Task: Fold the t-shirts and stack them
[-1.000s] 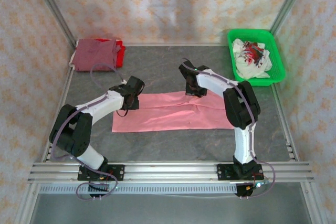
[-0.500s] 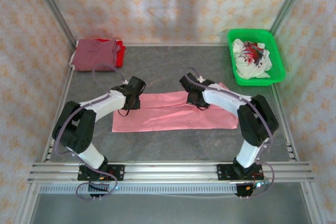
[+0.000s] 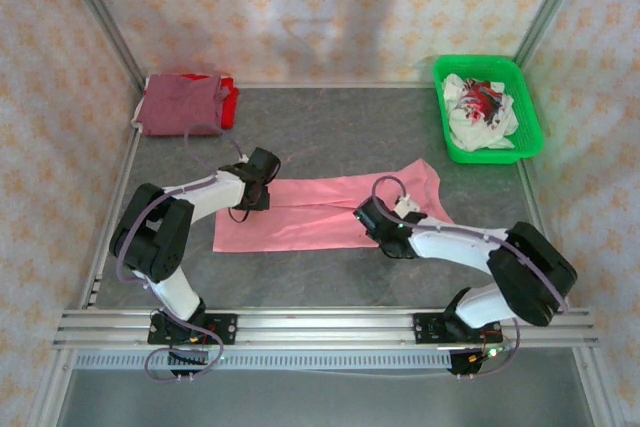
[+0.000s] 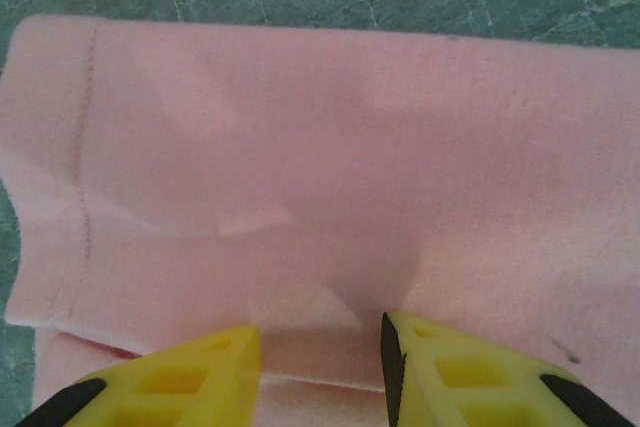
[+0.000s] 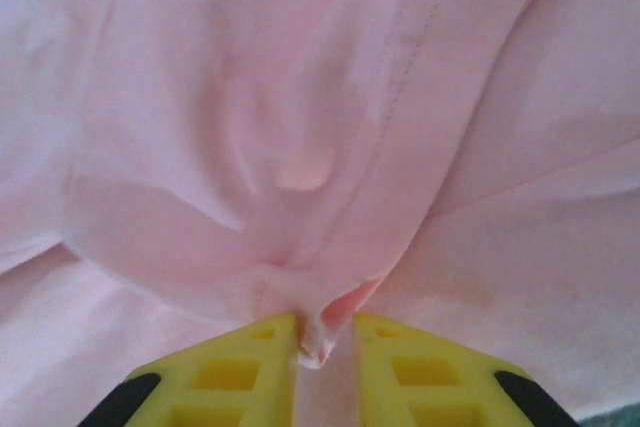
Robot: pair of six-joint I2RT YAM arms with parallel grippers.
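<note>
We see the pink shirt [image 3: 310,217] lying in a long strip on the tabletop [image 3: 330,132]. The left pincer [image 4: 320,332] stands part-open on its left end. The right pincer [image 5: 323,325] stands slightly open at a tuft right of the middle. Best, we judge, to lay that fold flat, edges aligned.

Place: robot lab test cell, a boxed-in tabletop rig.
Enclosure: aluminium frame posts [image 3: 101,15] at the far corners, patterned cloth walls [image 3: 320,7] hung as a backdrop on three sides.
Mounting: left arm [image 3: 200,197] and right arm [image 3: 460,242] bolted to an aluminium rail [image 3: 320,327] along the near edge, cables looping loose at both bases.
Surface: grey marbled tabletop [image 3: 320,127], workbench style.
Props: pink t-shirt [image 3: 300,222] laid out mid-table. Maroon shirt [image 3: 180,104] on a red shirt [image 3: 229,102] in the far left corner. Green basket [image 3: 495,156] of crumpled cloth far right. All look like staged test items.
</note>
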